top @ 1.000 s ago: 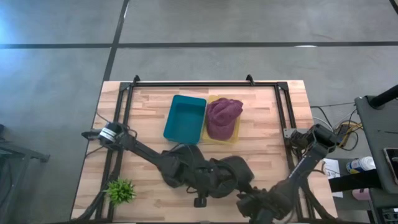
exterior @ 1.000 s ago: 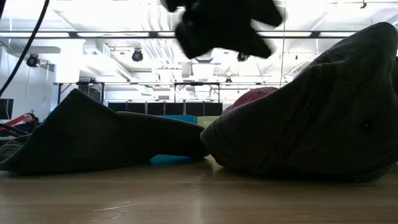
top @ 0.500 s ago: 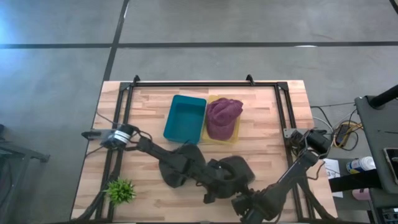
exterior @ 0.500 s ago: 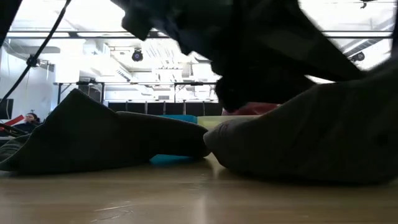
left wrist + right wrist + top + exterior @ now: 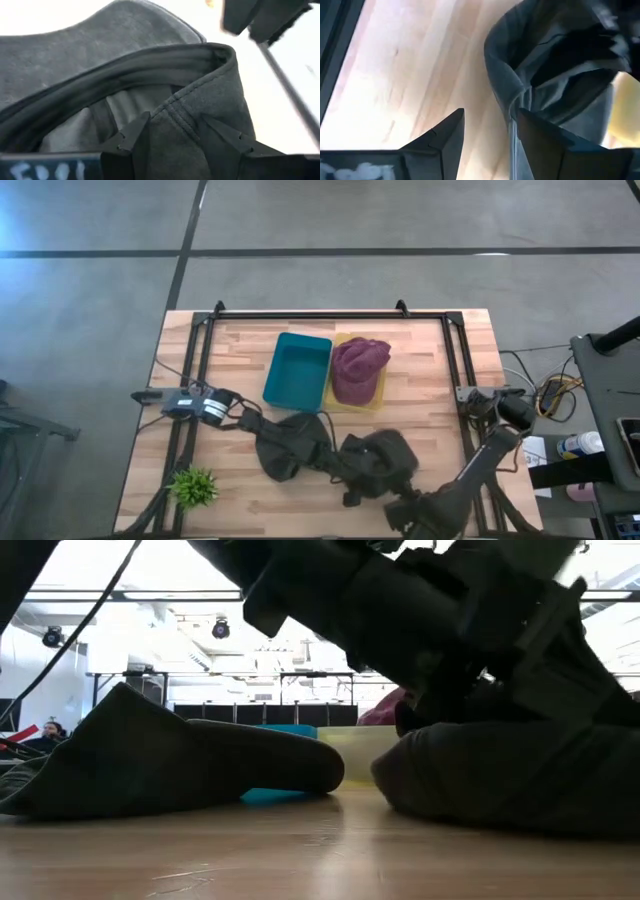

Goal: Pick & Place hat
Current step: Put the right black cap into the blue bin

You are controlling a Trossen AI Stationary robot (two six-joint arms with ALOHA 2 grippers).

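Both sets of fingers parted at the dark hat; grasp not yet closed.

Left gripper (image 5: pixel 172 135): fingers (image 5: pixel 131 137) seen spread astride a fold of the dark hat (image 5: pixel 380 462), cloth between them, no pinch evident. Right gripper (image 5: pixel 487 131): fingers apart, at the hat's rim, bare counter (image 5: pixel 420 380) beneath. Hat lies at 6 o'clock of the counter, a second dark cloth (image 5: pixel 290 445) just beside at its 9. Step judged: reaching to grasp; closing on the rim is called for next, then a lift toward the teal bin (image 5: pixel 297 370) at 12. Both arms are stretched low, converging.
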